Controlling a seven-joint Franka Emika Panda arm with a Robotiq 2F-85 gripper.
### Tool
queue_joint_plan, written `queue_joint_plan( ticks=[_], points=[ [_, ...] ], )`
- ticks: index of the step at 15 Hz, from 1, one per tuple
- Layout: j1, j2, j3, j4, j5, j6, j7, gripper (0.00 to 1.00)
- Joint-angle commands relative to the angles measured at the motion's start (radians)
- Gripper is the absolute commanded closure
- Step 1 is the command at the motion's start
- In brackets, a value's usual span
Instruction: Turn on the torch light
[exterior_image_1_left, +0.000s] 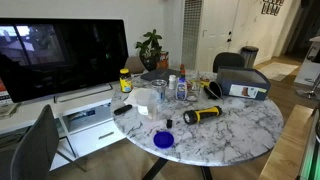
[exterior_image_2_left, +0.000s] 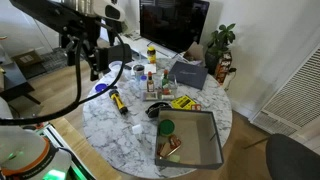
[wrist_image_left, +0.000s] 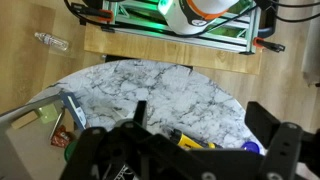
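The torch light (exterior_image_1_left: 203, 115) has a yellow body and a black head. It lies on its side on the round marble table (exterior_image_1_left: 240, 135), near the middle. It also shows in an exterior view (exterior_image_2_left: 117, 101) and partly in the wrist view (wrist_image_left: 190, 140), below the jaws. My gripper (exterior_image_2_left: 92, 65) hangs well above the table's edge, higher than the torch and apart from it. In the wrist view the gripper (wrist_image_left: 205, 112) is wide open and empty. The arm is not in the exterior view that shows the monitor.
A blue lid (exterior_image_2_left: 100, 89) lies beside the torch near the table edge. Bottles and jars (exterior_image_2_left: 150, 78), a grey box (exterior_image_2_left: 187, 72) and a grey tray (exterior_image_2_left: 203, 150) crowd the rest of the table. A monitor (exterior_image_1_left: 60, 55) stands beyond the table.
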Motion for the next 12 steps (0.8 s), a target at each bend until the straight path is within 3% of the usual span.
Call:
queue_joint_plan(
  ticks=[1, 10, 12],
  points=[
    [0.007, 0.0, -0.005, 0.002, -0.002, -0.002, 0.004, 0.0],
    [0.007, 0.0, -0.005, 0.002, -0.002, -0.002, 0.004, 0.0],
    [0.045, 0.031, 0.035, 0.002, 0.005, 0.025, -0.002, 0.0]
  ],
)
